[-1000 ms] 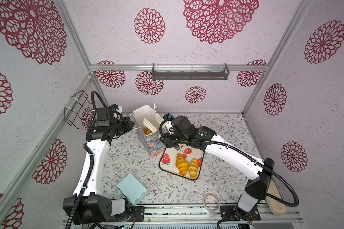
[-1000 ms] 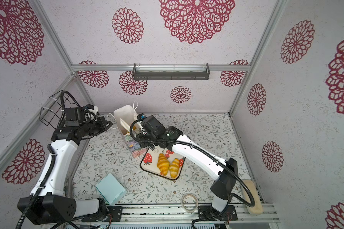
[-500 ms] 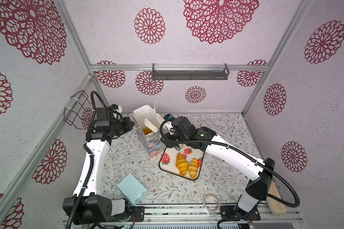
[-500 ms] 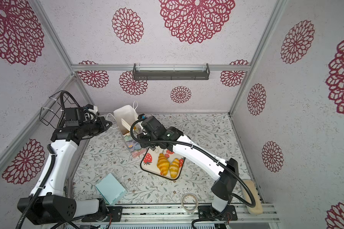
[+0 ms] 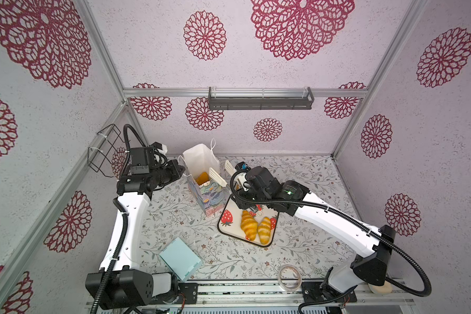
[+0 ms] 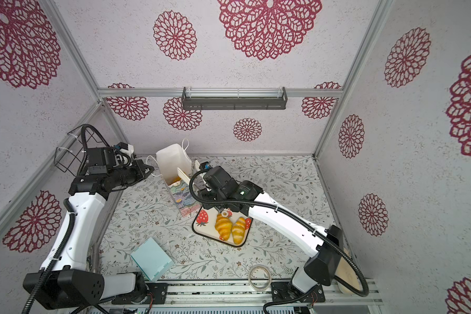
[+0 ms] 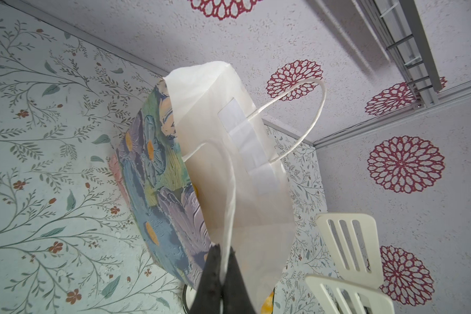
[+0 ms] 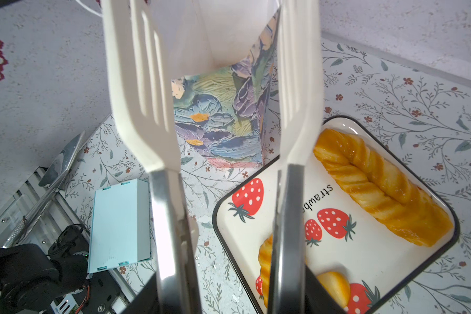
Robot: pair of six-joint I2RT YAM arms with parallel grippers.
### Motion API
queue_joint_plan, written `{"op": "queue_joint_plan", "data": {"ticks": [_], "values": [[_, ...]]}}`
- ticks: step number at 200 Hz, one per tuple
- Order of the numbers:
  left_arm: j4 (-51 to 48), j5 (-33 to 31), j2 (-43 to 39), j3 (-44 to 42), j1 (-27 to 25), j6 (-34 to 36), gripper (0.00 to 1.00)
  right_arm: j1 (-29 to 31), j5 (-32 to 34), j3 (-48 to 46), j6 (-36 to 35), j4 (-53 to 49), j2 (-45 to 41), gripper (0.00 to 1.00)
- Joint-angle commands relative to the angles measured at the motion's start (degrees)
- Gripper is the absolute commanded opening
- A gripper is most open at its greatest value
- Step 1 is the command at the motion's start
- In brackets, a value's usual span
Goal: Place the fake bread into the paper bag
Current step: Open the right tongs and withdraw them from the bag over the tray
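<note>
The paper bag [image 5: 210, 196] [image 6: 186, 202] [image 7: 158, 174] [image 8: 215, 122] stands upright, white mouth open, with one orange fake bread [image 5: 202, 178] [image 6: 174, 180] inside. My left gripper [image 5: 181, 170] [image 6: 150, 170] [image 7: 223, 248] is shut on the bag's white cord handle [image 7: 230, 204]. My right gripper [image 5: 239, 185] [image 6: 206, 180] [image 8: 231, 288], part open, holds white slotted tongs [image 5: 217, 176] [image 8: 142, 108] [image 7: 348, 244]. The tongs stand apart and empty at the bag's right rim. Two croissants [image 5: 249, 225] [image 6: 223, 225] [image 8: 378, 185] lie on the strawberry plate [image 5: 233, 232] [image 6: 207, 231] [image 8: 365, 258].
A light blue box [image 5: 180, 258] [image 6: 151, 258] [image 8: 119, 223] lies at the front left. A tape roll [image 5: 290, 276] and a beige block [image 5: 379, 288] sit at the front edge. A wire basket [image 5: 104, 152] hangs on the left wall and a dark shelf [image 5: 260, 99] on the back wall.
The right arm has drawn the tongs a little to the right, off the bag's mouth. The left gripper and the bag have stayed put.
</note>
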Motion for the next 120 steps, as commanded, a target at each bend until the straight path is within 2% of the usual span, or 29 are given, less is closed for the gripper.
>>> {"op": "queue_joint_plan", "data": {"ticks": [1, 56, 120], "values": [[1.93, 2.41, -1.07, 0.05, 0.49, -0.61, 0.0, -0.69, 2.1, -1.49, 1.69, -0.11, -4.01, 0.55], [2.01, 2.59, -0.66, 0.16, 0.48, -0.5, 0.0, -2.93, 1.45, -9.97, 3.54, -2.21, -8.38, 0.55], [2.83, 3.86, -0.71, -0.2, 0.48, -0.58, 0.0, -4.22, -0.32, -17.17, 5.01, -5.05, -9.69, 0.55]]}}
